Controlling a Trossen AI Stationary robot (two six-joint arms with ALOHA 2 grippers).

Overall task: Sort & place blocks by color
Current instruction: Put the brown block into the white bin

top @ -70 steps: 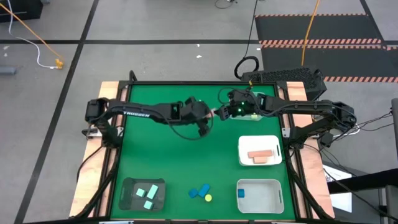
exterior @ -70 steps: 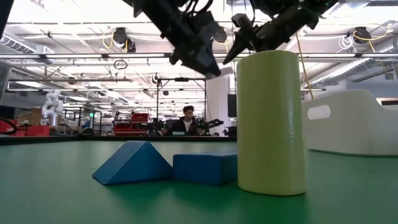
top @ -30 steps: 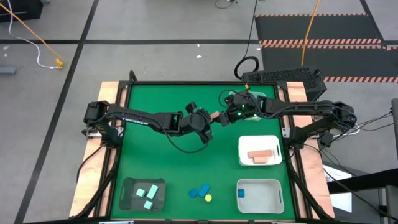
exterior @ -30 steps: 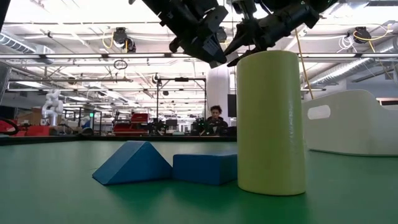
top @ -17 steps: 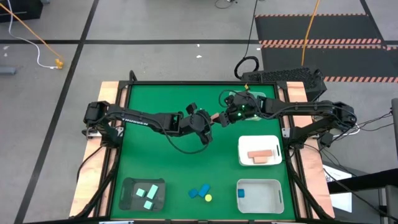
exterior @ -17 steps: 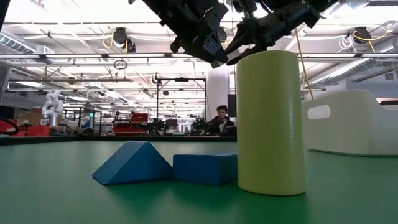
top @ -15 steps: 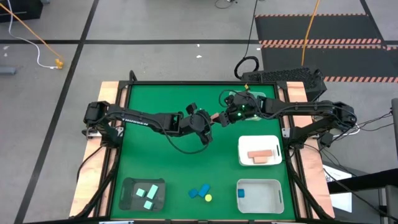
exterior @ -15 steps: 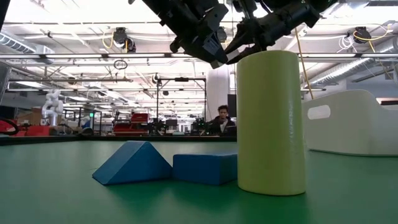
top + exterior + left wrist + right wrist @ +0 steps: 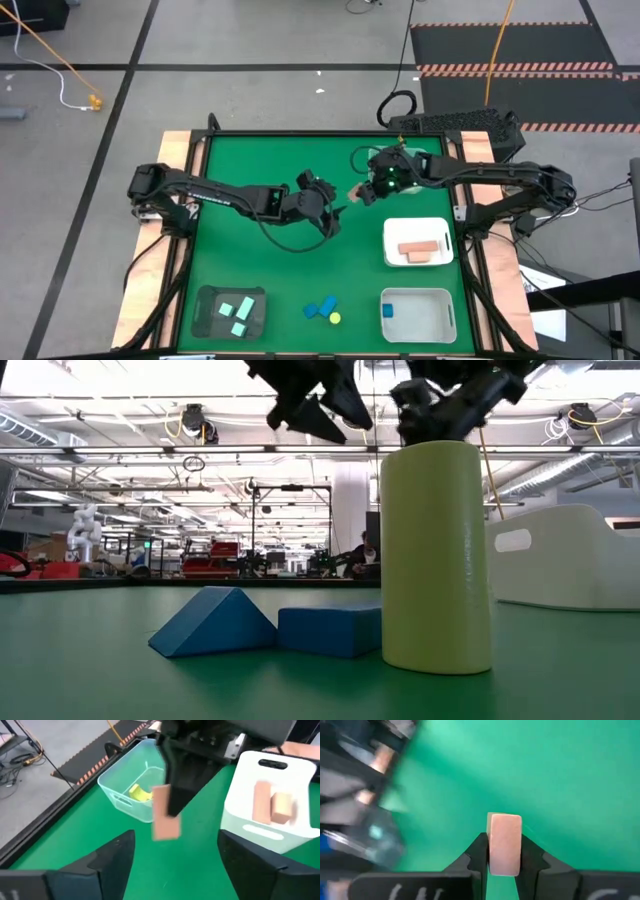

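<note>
Since the earlier frame we see the left claw (image 9: pixel 338 213) release and back off left. The pink block (image 9: pixel 504 844) now sits clenched in the right claw (image 9: pixel 357 193), mid-bench; the white tray (image 9: pixel 447 243) holding pink blocks lies right and nearer, right arm closest.

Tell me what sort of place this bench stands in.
Most likely a robotics lab or workshop hall. The low view shows open ceiling trusses with hanging lights and a white robot figure in the background; the high view shows a bare concrete floor with a hazard-striped mat beside the green table.
</note>
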